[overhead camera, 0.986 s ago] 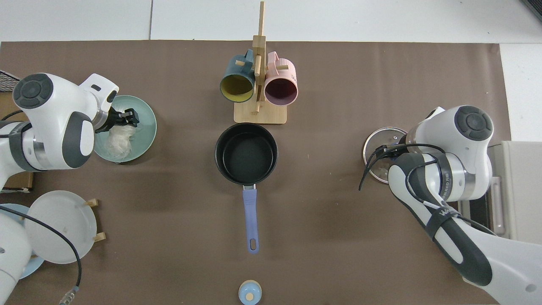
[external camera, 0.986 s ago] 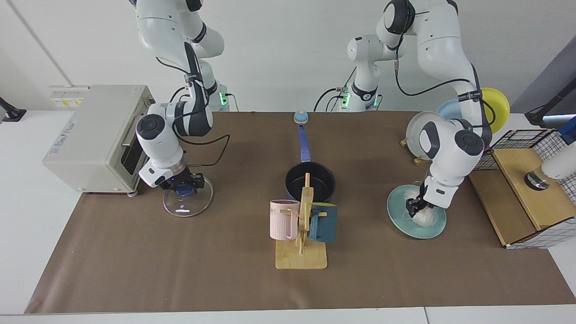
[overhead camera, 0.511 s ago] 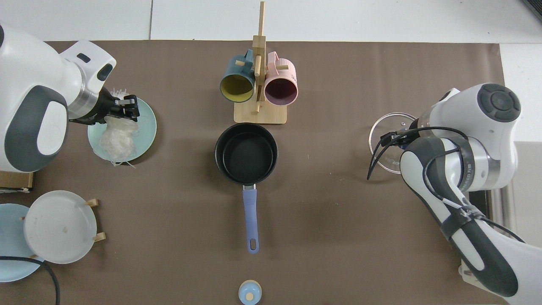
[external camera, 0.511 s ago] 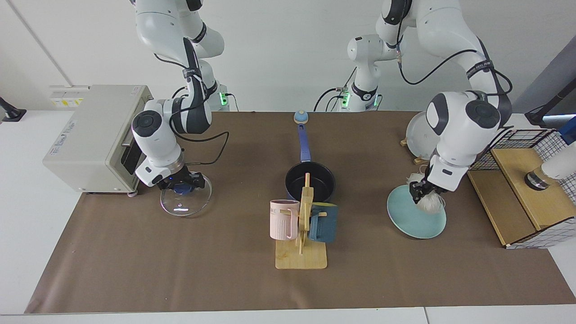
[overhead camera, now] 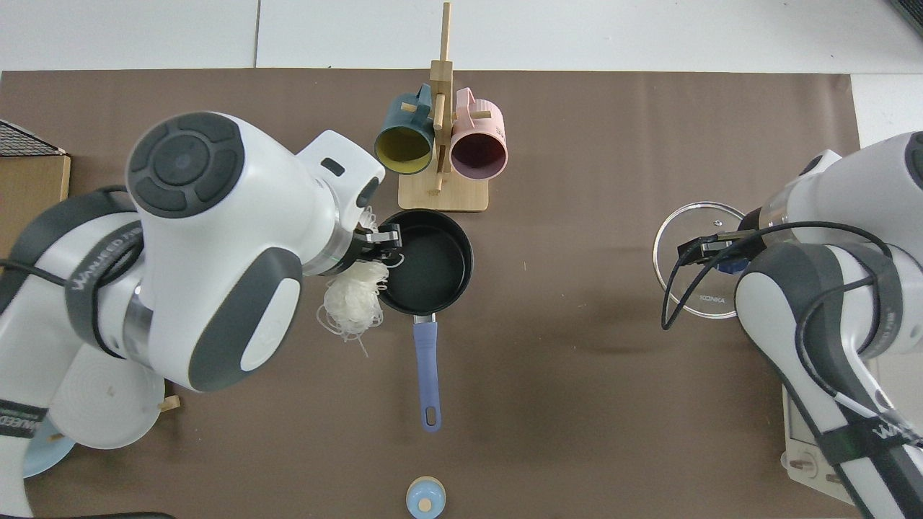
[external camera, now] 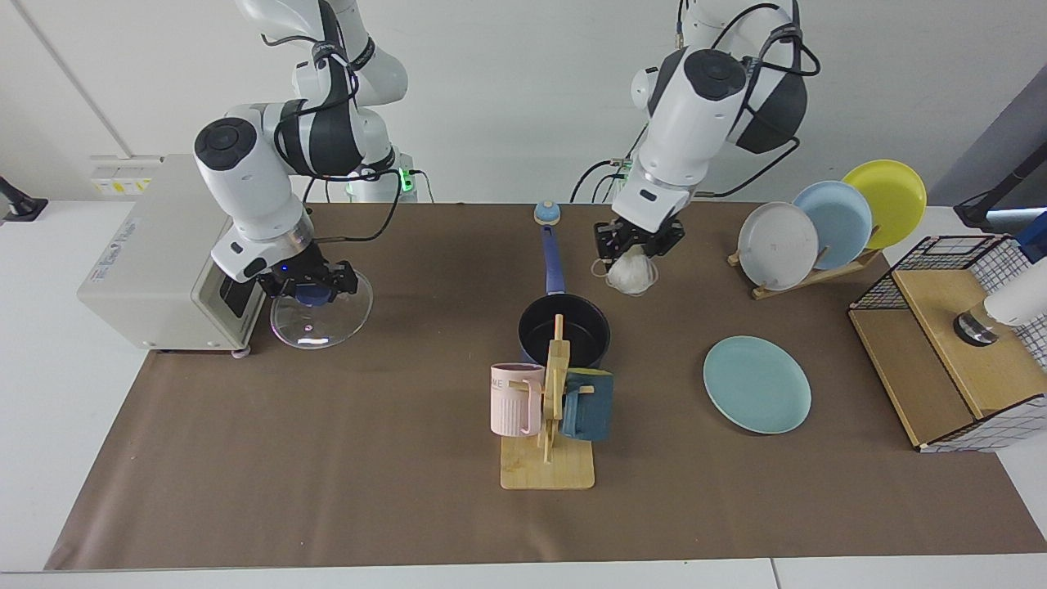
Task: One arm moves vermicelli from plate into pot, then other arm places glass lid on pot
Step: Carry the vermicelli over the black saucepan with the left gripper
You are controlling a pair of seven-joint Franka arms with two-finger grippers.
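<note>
While the left gripper (external camera: 639,242) pinches the vermicelli (external camera: 631,276) aloft at the pot (external camera: 564,330) rim, clear of the bare teal plate (external camera: 757,384), the right gripper (external camera: 308,282) clamps the glass lid (external camera: 321,307) knob, lifted beside the toaster oven (external camera: 168,249)

Wall (external camera: 507,98): plain white, evenly lit.
Table (external camera: 49,343): white top, seam lines between panels.
Mat (external camera: 327,491): brown, covering most of the table.
Oven (external camera: 164,245): pale grey box at the mat's edge, beside the wall.
Wire basket (external camera: 965,327): black grid over a wooden box, at the mat's opposite end.
Sockets (external camera: 119,176): white strip on the wall behind the oven.
</note>
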